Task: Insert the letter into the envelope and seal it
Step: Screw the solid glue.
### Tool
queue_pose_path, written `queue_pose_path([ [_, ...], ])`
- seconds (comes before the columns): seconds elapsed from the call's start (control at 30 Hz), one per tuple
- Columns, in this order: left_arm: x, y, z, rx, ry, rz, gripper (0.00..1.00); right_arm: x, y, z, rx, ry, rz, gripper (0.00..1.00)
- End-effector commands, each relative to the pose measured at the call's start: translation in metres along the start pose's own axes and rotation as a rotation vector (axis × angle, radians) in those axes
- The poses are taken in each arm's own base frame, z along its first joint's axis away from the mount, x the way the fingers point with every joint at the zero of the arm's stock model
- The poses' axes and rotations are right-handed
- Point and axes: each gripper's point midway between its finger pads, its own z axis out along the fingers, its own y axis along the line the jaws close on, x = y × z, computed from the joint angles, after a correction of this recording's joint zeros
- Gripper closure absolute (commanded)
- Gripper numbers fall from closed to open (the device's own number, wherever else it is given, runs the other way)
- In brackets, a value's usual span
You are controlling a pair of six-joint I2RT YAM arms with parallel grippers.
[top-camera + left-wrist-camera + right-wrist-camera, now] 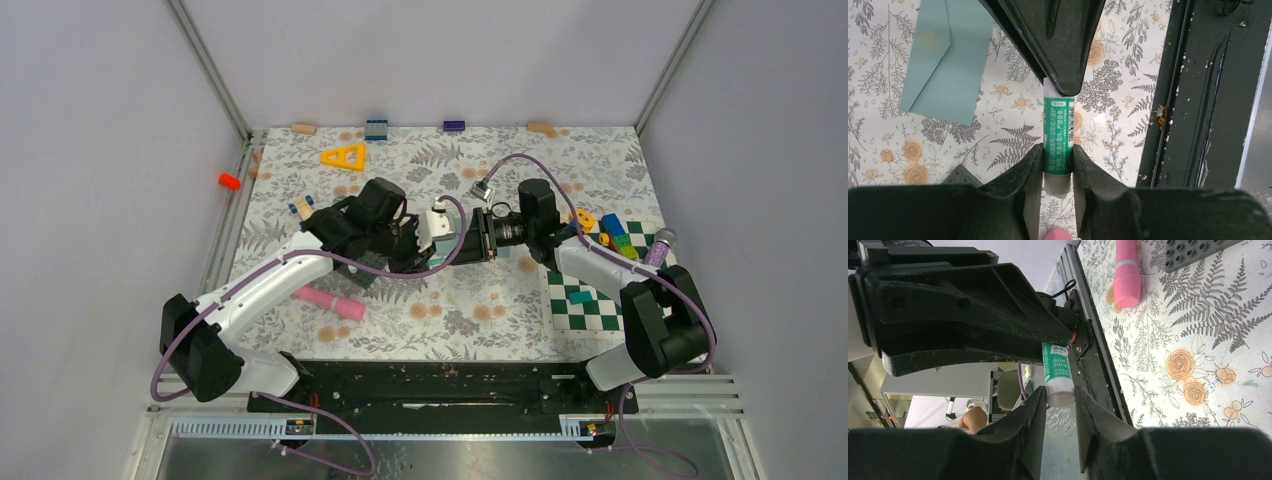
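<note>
The teal-grey envelope (943, 60) lies flat on the floral tablecloth, its triangular flap folded over, to the upper left in the left wrist view. The letter is out of view. A green-labelled glue stick (1058, 135) hangs in the air between both arms. My left gripper (1058, 152) is shut on its lower, grey end. My right gripper (1060, 392) is shut on its white end (1060, 396), reaching in from the opposite side. In the top view the two grippers meet nose to nose above the table's middle, left gripper (425, 240) facing right gripper (470, 238).
A pink cylinder (330, 301) lies under the left arm beside a dark grey perforated plate (960, 176). A green-and-white checkered mat (600, 310) with coloured blocks sits at the right. A yellow triangle (344, 156) lies at the back. The black base rail (440, 385) runs along the near edge.
</note>
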Motion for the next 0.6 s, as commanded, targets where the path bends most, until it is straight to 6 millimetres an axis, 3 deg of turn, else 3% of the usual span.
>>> queue_pose_path([
  [0.0,-0.012,0.003,-0.002,-0.017,-0.045,0.023,0.93,-0.001,0.015,0.001,-0.045,0.005,-0.048,0.69],
  [0.33,-0.022,-0.012,-0.008,0.218,-0.113,-0.125,0.93,0.011,0.027,-0.005,-0.069,0.032,-0.276,0.76],
  [0.57,-0.021,-0.026,-0.007,0.387,-0.128,-0.217,0.91,0.018,0.028,-0.013,0.027,0.03,-0.625,0.75],
])
